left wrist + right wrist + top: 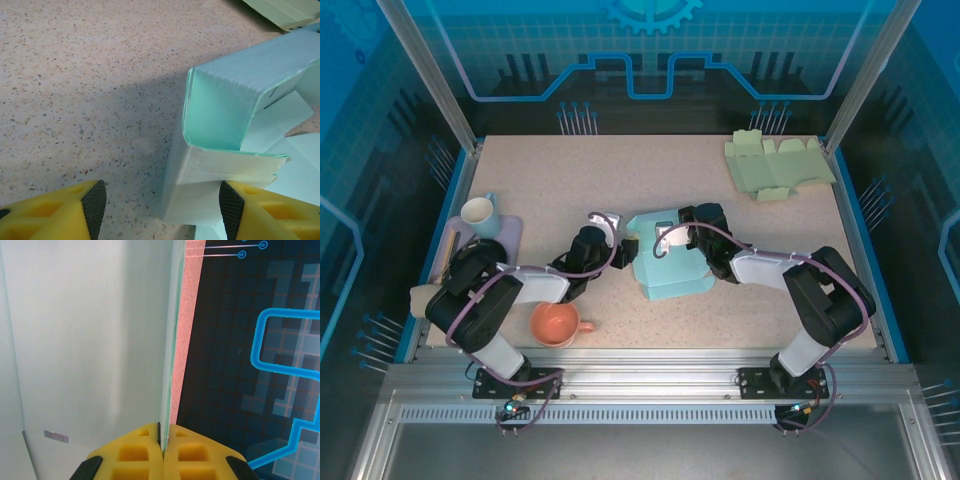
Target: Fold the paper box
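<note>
At the middle of the speckled beige table (pixel 620 170) sits the pale teal paper box (pixel 675 278), half folded, with 1 end standing up as an open sleeve and loose flaps spread on the surface.

On my right wrist feed, the right gripper (pixel 161 442) has its 2 yellow fingers pressed together on the thin edge of an upright wall of the box (pixel 90 340). From overhead, the right gripper (pixel 667 240) is over the box's far right part.

The left gripper (pixel 162 205) has its jaws apart, black pads (pixel 94 202) wide of each other. The box's near corner (pixel 225 115) lies between them. The left pad is clear of the paper, and I cannot tell whether the other touches the flap. From overhead, the left gripper (pixel 622 244) is just beside the box's left edge.

Near the left arm stands a salmon-orange cup (pixel 557 323), and further back a cream mug (pixel 480 212) on a lilac board (pixel 510 235). Flat pale green cardboard blanks (pixel 778 165) lie at the far right corner, well apart from the box.
</note>
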Motion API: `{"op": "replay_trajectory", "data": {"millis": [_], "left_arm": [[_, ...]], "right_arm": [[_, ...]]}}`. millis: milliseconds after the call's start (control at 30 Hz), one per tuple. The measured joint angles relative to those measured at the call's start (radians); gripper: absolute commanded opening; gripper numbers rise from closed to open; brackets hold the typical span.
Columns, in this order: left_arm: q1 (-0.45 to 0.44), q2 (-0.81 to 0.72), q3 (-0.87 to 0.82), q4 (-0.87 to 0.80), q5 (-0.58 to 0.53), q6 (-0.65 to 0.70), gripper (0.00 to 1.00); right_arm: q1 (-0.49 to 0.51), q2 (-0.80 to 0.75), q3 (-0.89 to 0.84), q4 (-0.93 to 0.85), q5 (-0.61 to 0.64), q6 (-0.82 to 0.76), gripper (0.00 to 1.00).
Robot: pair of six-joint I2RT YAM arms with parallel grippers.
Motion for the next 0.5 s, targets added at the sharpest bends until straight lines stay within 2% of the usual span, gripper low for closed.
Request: {"op": "replay_trajectory", "data": {"millis": [300,500], "left_arm": [[0.0,0.035,0.013,0.014,0.044,-0.001,0.61],[0.0,0.062,0.013,0.032,0.056,-0.003,0.6]], "right_arm": [[0.0,0.01,0.0,0.009,0.004,-0.008,0.0],[0.005,0.066,-0.045,0.171,0.028,-0.064,0.0]]}}
